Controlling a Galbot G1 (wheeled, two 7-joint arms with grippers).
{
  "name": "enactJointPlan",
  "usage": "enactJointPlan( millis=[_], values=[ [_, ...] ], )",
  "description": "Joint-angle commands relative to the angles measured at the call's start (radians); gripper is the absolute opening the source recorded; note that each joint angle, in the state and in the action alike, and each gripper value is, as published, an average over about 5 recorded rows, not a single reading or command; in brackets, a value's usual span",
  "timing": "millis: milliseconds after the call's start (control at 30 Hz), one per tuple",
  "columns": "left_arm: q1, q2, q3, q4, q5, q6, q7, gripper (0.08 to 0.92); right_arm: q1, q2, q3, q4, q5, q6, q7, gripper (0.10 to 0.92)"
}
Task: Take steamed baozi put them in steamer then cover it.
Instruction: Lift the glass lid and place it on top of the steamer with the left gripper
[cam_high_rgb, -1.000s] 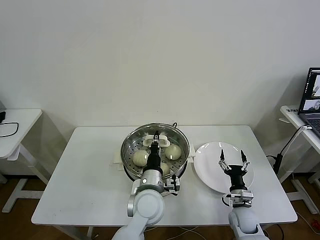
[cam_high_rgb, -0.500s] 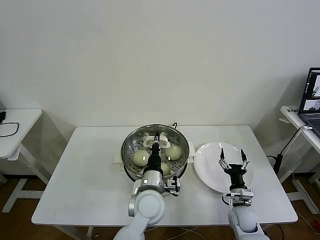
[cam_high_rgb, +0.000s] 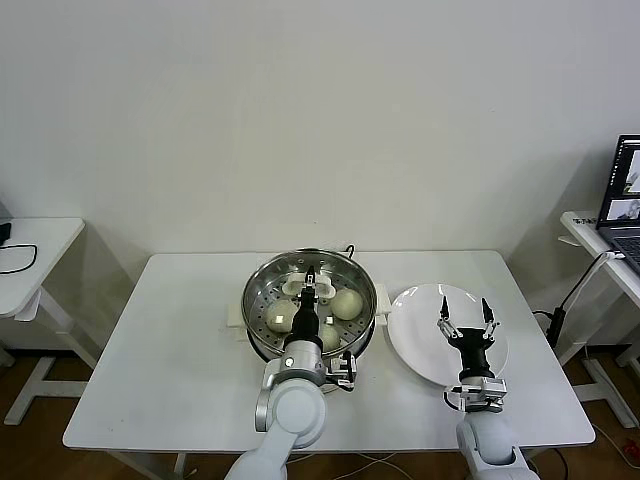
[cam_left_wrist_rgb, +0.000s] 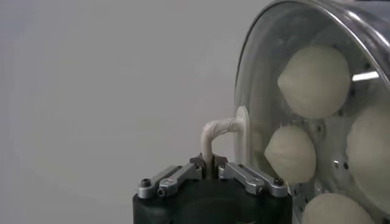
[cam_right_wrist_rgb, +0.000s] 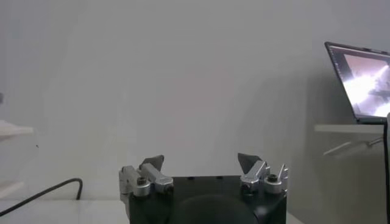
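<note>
Cover (cam_high_rgb: 308, 289) sits over the steamer (cam_high_rgb: 311, 306), clear glass with a white handle at centre, rim roughly matching the pot's rim. From the head view I can't tell if it's fully seated or a hair above. Steamed baozi (cam_high_rgb: 346, 303) all look to be inside, under the glass; the left wrist view shows them (cam_left_wrist_rgb: 314, 81) through the lid, resting on the perforated tray.

Left gripper (cam_high_rgb: 308, 286) is right on top of the pot, fingers pinched narrow on the cover's handle (cam_left_wrist_rgb: 214, 135), which rises straight out of the jaws in the wrist view. So the lid hangs from this tool, steamer directly beneath it.

Right gripper (cam_high_rgb: 465, 318) idles off to the side over the white plate (cam_high_rgb: 420, 345), fingers spread wide, nothing between them. Plate looks bare of buns.

Step in hand: the covering, the last step, loading seems done. Task nearly finished, I'd say. Next move calls for making sure the rim sits flush all round, then opening the fingers and lifting straight up off the handle without dragging the lid sideways. Risk: a tilted lid sliding off the rim on release.

All on a white table (cam_high_rgb: 170, 350).
</note>
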Motion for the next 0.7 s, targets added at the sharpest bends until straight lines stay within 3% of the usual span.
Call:
enactJointPlan(
  millis=[33, 433, 700],
  values=[
    [0.001, -0.002, -0.005, 0.007, 0.002, -0.003, 0.000, 0.189, 0.000, 0.002, -0.001, 0.004, -0.002, 0.000, 0.000, 0.823],
    [0.003, -0.009, -0.012, 0.005, -0.025, -0.013, -0.014, 0.205, -0.005, 0.000, -0.001, 0.008, -0.003, 0.001, 0.000, 0.823],
    [0.022, 0.001, -0.013, -0.058, -0.058, -0.008, -0.017, 0.419, -0.002, -0.002, -0.003, 0.008, -0.003, 0.001, 0.000, 0.823]
  ],
)
